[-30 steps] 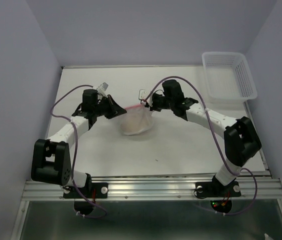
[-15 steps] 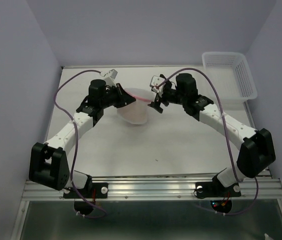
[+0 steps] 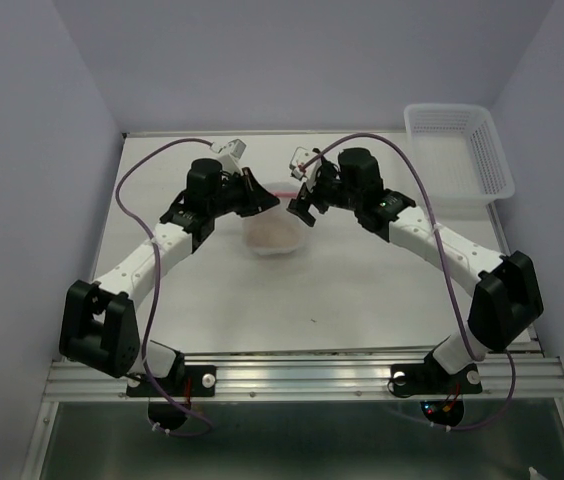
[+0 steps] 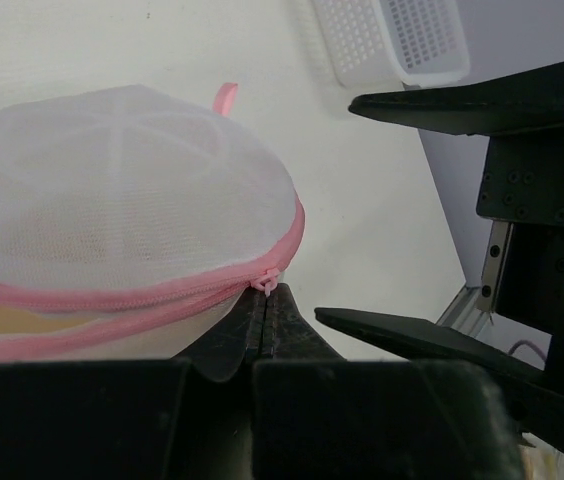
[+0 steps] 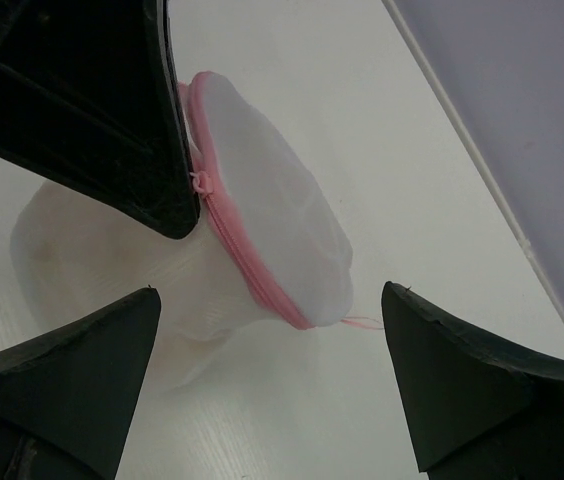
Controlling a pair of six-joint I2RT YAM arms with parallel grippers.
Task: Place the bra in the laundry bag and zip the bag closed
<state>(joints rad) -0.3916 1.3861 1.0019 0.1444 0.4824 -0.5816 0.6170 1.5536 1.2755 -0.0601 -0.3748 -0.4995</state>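
Note:
The laundry bag (image 3: 274, 228), a round white mesh pouch with a pink zipper (image 4: 112, 296), hangs under my left gripper (image 3: 260, 198). In the left wrist view that gripper (image 4: 265, 302) is shut on the pink zipper pull at the bag's rim. The bra (image 4: 12, 322) shows as a tan patch inside, below the zipper line. My right gripper (image 3: 302, 206) hovers just right of the bag, open. In the right wrist view its fingertips (image 5: 112, 340) straddle the bag (image 5: 272, 230) without touching it, and the left fingers (image 5: 112, 120) pinch the pull.
A white slotted plastic basket (image 3: 458, 152) stands at the back right of the white table (image 3: 362, 290). Lilac walls close in the left, back and right sides. The metal rail with both arm bases runs along the near edge.
My right gripper has let go of the bag's rim and opened wide. The left gripper has carried the zipper pull back and to the right, with the bag following.

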